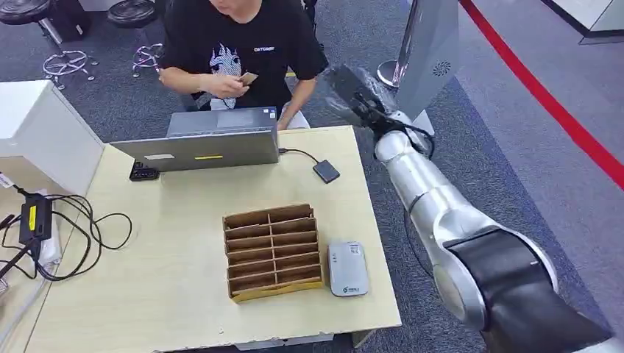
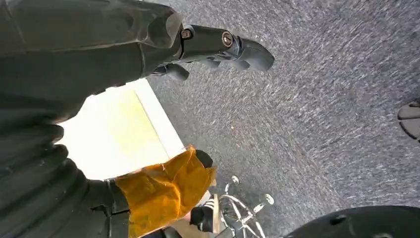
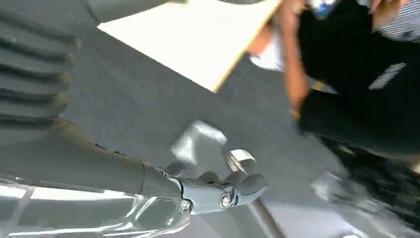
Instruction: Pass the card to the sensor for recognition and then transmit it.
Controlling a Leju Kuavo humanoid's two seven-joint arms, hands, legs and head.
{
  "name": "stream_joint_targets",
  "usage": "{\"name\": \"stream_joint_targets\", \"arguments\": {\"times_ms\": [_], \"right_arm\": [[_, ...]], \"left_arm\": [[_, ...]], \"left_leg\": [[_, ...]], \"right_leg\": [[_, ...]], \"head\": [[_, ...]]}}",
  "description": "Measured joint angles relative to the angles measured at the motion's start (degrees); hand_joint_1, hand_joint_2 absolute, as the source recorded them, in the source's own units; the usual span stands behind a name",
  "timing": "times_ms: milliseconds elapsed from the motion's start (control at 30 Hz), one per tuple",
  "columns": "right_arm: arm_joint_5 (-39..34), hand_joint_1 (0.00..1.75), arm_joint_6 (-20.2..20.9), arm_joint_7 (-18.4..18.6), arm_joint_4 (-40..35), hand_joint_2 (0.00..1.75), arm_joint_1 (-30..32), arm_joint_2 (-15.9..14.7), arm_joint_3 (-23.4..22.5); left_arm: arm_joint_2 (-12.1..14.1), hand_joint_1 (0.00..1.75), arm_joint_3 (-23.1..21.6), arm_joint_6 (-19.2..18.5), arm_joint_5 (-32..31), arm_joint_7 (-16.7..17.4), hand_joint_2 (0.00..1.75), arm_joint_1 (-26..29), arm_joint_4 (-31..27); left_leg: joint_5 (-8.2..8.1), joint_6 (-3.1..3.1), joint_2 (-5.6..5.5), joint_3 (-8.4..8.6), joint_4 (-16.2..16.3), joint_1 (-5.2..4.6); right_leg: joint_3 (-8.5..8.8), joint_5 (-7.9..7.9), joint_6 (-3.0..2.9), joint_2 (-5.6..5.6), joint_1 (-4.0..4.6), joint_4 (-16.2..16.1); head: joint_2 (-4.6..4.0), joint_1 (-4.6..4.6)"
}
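A person in a black T-shirt (image 1: pixel 243 40) sits behind the table (image 1: pixel 184 287) and holds a small tan card (image 1: pixel 248 78) in one hand. My right hand (image 1: pixel 352 94) is stretched out past the table's far right corner, near the person's elbow. In the right wrist view my right hand (image 3: pixel 218 191) has its thumb and fingers apart and holds nothing. My left hand (image 2: pixel 198 49) hangs over the grey carpet beside the table edge, fingers apart and empty. A small black sensor (image 1: pixel 326 171) on a cable lies by the laptop (image 1: pixel 213 140).
A brown cardboard divider box (image 1: pixel 272 251) stands mid-table with a white device (image 1: pixel 347 268) to its right. A black adapter with looped cables (image 1: pixel 44 228) lies at the left. A grey floor stand (image 1: pixel 427 51) rises behind my right hand.
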Motion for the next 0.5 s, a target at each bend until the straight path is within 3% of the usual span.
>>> {"name": "stream_joint_targets", "arguments": {"times_ms": [67,267,300,400,500], "right_arm": [[-6.22,0.00,2.82,-0.81,0.50,0.00,2.27,-2.58,-4.44],[-28.68,0.00,16.93,-7.22,1.58,0.00,14.39,-9.35,-23.30],[-30.54,0.00,19.07,-7.54,1.82,1.75,16.80,-9.96,-25.90],[-34.22,0.00,23.89,-7.85,2.56,1.75,24.24,-11.86,-33.05],[-36.92,0.00,22.73,-5.16,3.48,1.75,30.29,-12.53,-37.77]], "left_arm": [[0.02,0.00,0.13,0.02,0.04,-0.26,1.75,0.25,0.00],[0.17,0.00,0.96,0.79,1.18,-1.25,1.75,1.58,0.00],[0.26,0.00,1.27,0.85,1.53,-1.25,1.75,1.73,0.00],[0.46,0.00,2.47,1.03,2.58,-1.25,1.75,2.12,0.00],[0.57,0.00,3.48,1.53,3.56,-1.18,1.75,2.17,0.00]], "left_leg": [[-0.03,0.03,-0.03,0.00,0.00,0.00],[-0.16,0.11,-0.18,-0.02,-0.02,0.00],[-0.20,0.11,-0.16,0.00,-0.01,0.00],[-0.29,0.11,-0.16,-0.03,-0.04,0.00],[-0.34,0.10,-0.16,0.02,-0.04,0.01]], "right_leg": [[0.01,0.00,0.00,-0.04,0.00,-0.04],[0.12,-0.06,0.07,-0.22,0.01,-0.16],[0.12,-0.10,0.08,-0.21,0.01,-0.17],[0.15,-0.15,0.10,-0.22,0.02,-0.16],[0.11,-0.32,0.10,-0.22,0.02,-0.16]], "head": [[0.00,0.00],[0.00,0.02],[0.00,0.02],[0.00,0.00],[0.00,-0.02]]}}
